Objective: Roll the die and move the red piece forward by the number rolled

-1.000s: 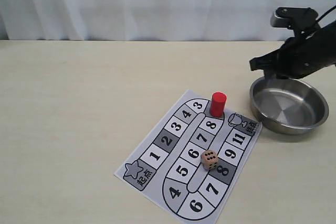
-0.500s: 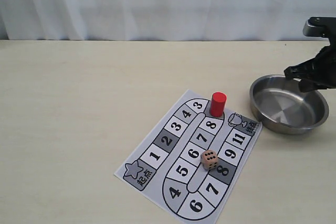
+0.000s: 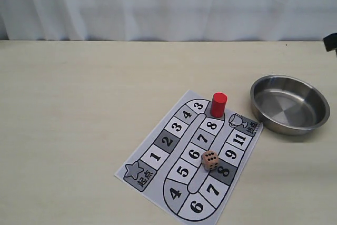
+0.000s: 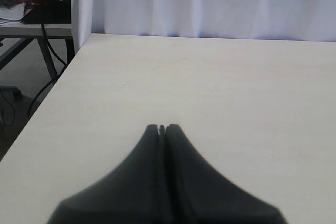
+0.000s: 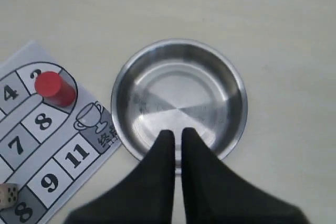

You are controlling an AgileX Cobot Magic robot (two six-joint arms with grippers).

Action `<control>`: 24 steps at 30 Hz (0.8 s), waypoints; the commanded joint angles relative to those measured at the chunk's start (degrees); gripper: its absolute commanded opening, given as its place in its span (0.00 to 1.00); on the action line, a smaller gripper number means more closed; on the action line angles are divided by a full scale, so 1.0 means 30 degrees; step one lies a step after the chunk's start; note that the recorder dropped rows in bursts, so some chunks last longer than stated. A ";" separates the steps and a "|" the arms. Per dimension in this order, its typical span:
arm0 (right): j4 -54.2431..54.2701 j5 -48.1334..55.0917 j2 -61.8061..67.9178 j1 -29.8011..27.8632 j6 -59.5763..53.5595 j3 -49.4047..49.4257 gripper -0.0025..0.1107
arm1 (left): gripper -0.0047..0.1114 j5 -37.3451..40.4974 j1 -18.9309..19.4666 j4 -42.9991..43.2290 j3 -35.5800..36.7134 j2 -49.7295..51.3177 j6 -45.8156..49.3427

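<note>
Left gripper (image 4: 163,128): fingers pressed together, gripping nothing, over tabletop (image 4: 220,87). Game board (image 3: 155,156) flat on tabletop. Die (image 3: 210,160) on board, at corner of dark 8 square. Red piece (image 3: 218,104) upright at track's top bend, just beside 3. Steel bowl (image 3: 288,105) just beside board's right corner. Right gripper (image 5: 177,131) above bowl rim, fingers a narrow slit apart, holding nothing.
</note>
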 commanded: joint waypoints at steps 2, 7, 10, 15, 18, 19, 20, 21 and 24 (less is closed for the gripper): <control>-0.0068 0.0984 -0.3918 -0.0098 0.0036 0.0068 0.06 | 0.04 -0.0257 -0.0156 0.0060 -0.0114 -0.0010 0.0004; -0.0068 0.2194 -0.7867 -0.0098 0.0112 0.0068 0.06 | 0.04 -0.0257 -0.0156 0.0060 -0.0114 -0.0010 0.0004; -0.0068 0.2658 -1.0245 -0.0098 0.0202 0.0068 0.06 | 0.04 -0.0257 -0.0156 0.0060 -0.0114 -0.0010 0.0004; -0.0068 0.3328 -1.4479 -0.0098 0.0987 0.0068 0.06 | 0.04 -0.0257 -0.0156 0.0060 -0.0114 -0.0010 0.0004; -0.0068 0.3328 -1.7063 -0.0098 0.0987 0.0068 0.06 | 0.04 -0.0257 -0.0156 0.0060 -0.0114 -0.0010 0.0004; -0.0068 0.3328 -1.7904 -0.0098 0.0987 0.0068 0.06 | 0.04 -0.0257 -0.0156 0.0060 -0.0114 -0.0010 0.0004; -0.0068 0.3328 -1.8568 -0.0098 0.0987 0.0068 0.06 | 0.04 -0.0257 -0.0156 0.0060 -0.0114 -0.0010 0.0004; -0.0068 0.3328 -1.9382 -0.0098 0.0987 0.0068 0.06 | 0.04 -0.0257 -0.0156 0.0060 -0.0114 -0.0010 0.0004; -0.0068 0.3328 -2.1601 -0.0019 0.0987 0.0068 0.06 | 0.04 -0.0257 -0.0156 0.0060 -0.0114 -0.0010 0.0004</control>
